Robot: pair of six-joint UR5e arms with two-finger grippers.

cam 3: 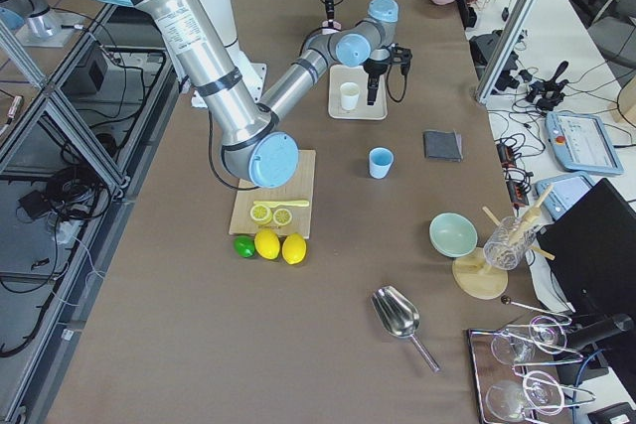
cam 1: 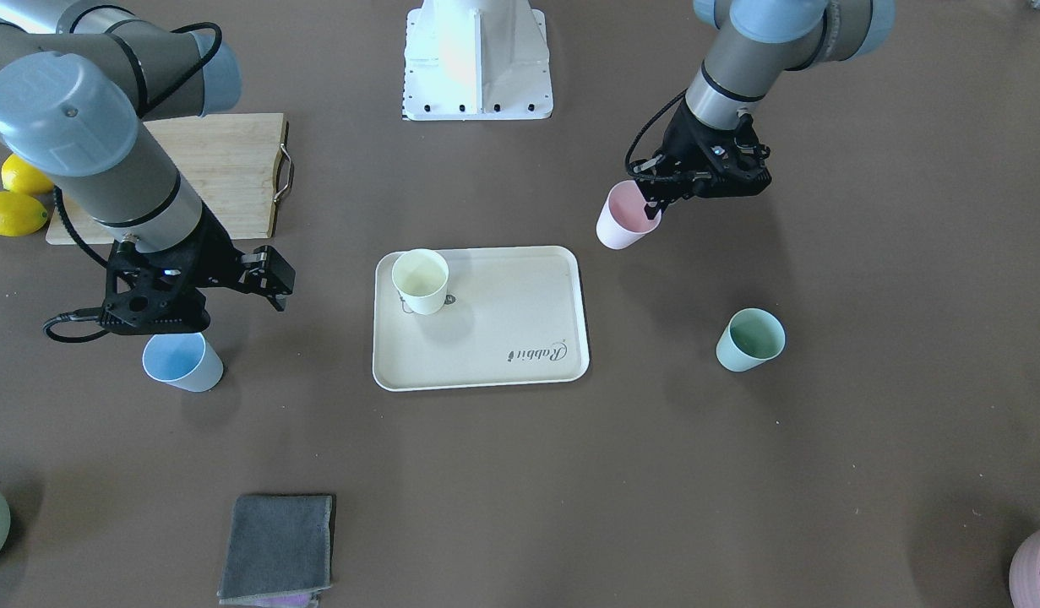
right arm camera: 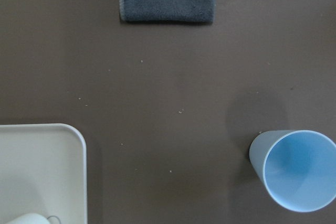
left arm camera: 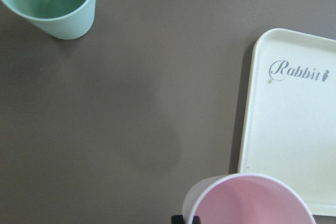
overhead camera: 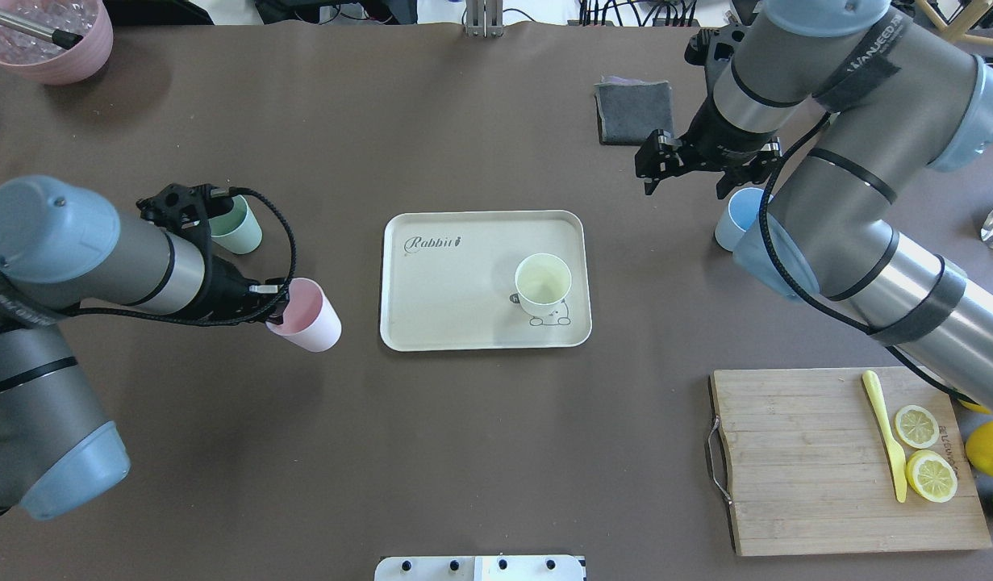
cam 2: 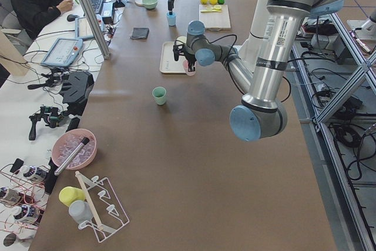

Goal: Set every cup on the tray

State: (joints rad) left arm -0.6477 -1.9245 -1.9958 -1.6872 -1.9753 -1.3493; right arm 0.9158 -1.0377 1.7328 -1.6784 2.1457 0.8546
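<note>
The cream tray (overhead camera: 464,323) lies mid-table with a cream cup (overhead camera: 543,284) standing on it by the animal drawing. My left gripper (overhead camera: 280,311) is shut on the rim of a pink cup (overhead camera: 306,315) and holds it tilted, just off the tray's edge; the cup also shows in the left wrist view (left arm camera: 247,203). A green cup (overhead camera: 236,226) stands on the table beyond it. My right gripper (overhead camera: 684,181) is open and empty, beside a blue cup (overhead camera: 734,218) that stands on the table; that cup also shows in the right wrist view (right arm camera: 294,169).
A wooden cutting board (overhead camera: 803,460) with lemon slices and a yellow knife lies at the near right, whole lemons (overhead camera: 988,448) beside it. A grey cloth (overhead camera: 635,111) lies beyond the right gripper. A pink bowl (overhead camera: 48,36) stands at the far left corner.
</note>
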